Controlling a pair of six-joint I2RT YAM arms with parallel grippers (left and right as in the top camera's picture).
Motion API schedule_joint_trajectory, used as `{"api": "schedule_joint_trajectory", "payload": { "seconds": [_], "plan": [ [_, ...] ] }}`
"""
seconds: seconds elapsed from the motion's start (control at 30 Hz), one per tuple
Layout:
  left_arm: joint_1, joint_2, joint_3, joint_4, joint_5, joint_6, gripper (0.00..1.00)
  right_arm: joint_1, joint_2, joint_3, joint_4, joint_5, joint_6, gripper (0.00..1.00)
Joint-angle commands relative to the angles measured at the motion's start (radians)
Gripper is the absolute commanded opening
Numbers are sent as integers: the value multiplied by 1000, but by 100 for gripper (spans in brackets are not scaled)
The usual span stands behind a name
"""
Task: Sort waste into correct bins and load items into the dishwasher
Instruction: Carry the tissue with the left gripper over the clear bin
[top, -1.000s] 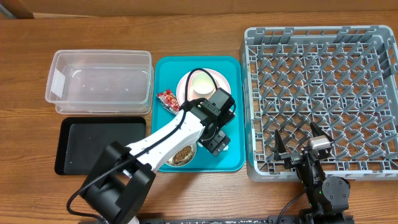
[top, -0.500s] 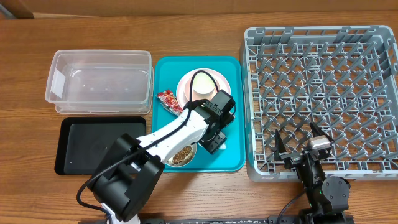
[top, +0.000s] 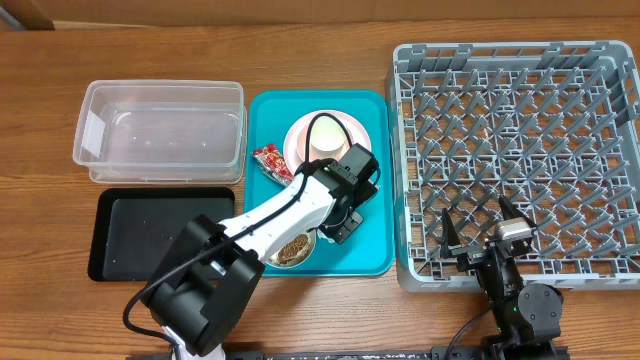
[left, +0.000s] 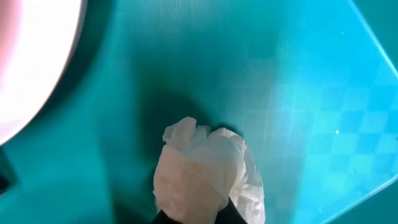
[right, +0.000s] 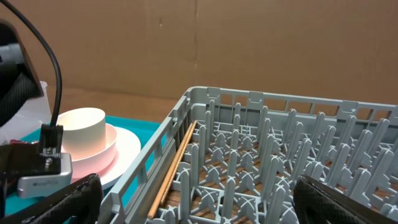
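White tissue (left: 202, 171) sits pinched in the left end effector (top: 344, 226) on the teal tray (top: 375, 250); right end effector (top: 480, 230) gapes wide.

From the left wrist, the crumpled white tissue (left: 200, 168) runs off the bottom edge, and the round pale pink plate (left: 31, 56) is a blurred arc cut by the left edge. Overhead, the white left arm (top: 280, 212) hides part of the crumb-filled white bowl (top: 293, 250).

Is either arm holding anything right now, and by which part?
The left gripper, jaws shut, pinches the crumpled white tissue by its end nearest the wrist camera. The right gripper, jaws open, holds nothing.
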Motion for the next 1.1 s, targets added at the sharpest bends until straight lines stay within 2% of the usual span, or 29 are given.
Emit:
{"api": "schedule_joint_trajectory", "payload": {
  "seconds": [0.0, 0.17, 0.47, 0.67, 0.93, 1.07],
  "plan": [
    [5, 3, 89, -34, 3, 2, 4, 5, -12, -11, 7, 9, 0, 100],
    [5, -6, 231, -124, -34, -36, 4, 5, -12, -11, 7, 9, 0, 100],
    [23, -35, 442, -195, -236, -120, 4, 5, -12, -11, 7, 9, 0, 100],
    [84, -64, 542, -254, -256, -187, 4, 5, -12, -11, 7, 9, 0, 100],
    [330, -122, 545, -332, -253, -322, 4, 5, -12, -11, 7, 9, 0, 100],
    [469, -119, 532, -350, -225, -336, 4, 5, -12, -11, 7, 9, 0, 100]
  ]
}}
